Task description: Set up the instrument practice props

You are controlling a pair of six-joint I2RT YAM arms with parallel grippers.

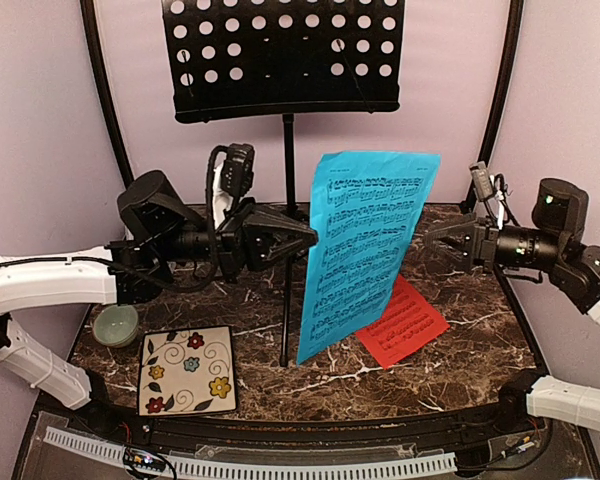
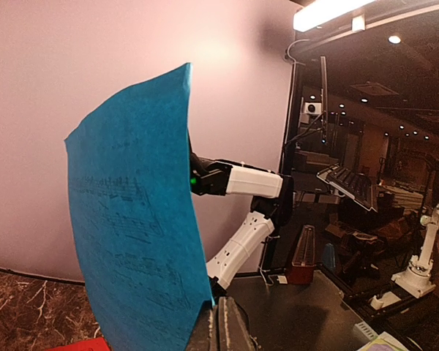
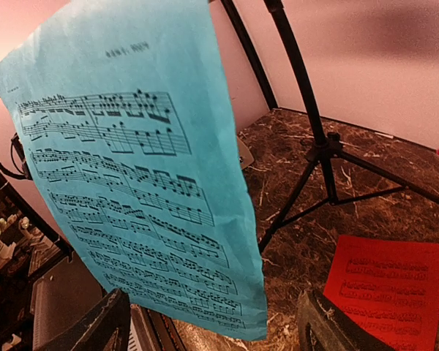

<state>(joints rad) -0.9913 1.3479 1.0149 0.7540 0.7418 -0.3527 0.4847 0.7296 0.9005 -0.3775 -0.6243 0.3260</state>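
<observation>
top external: red sheet (image 1: 405,322) on marbled table (image 1: 460,375), lilac walls (image 1: 40,120).

blue sheet (image 1: 365,250): upright, curled | red sheet (image 1: 410,325): lying flat | music stand (image 1: 280,100): upright behind

Blue sheet (image 3: 132,183) fills the view from nine o'clock through centre, hanging upright and bowed, with its printed staves facing us. At six o'clock the right gripper (image 3: 214,303) has its jaws wide apart, and the sheet's lower edge hangs between them. The red sheet (image 3: 388,289) lies flat on the marble table (image 3: 293,241) at four o'clock. The music stand (image 3: 322,157) is at one o'clock, its pole and thin legs planted behind.
</observation>
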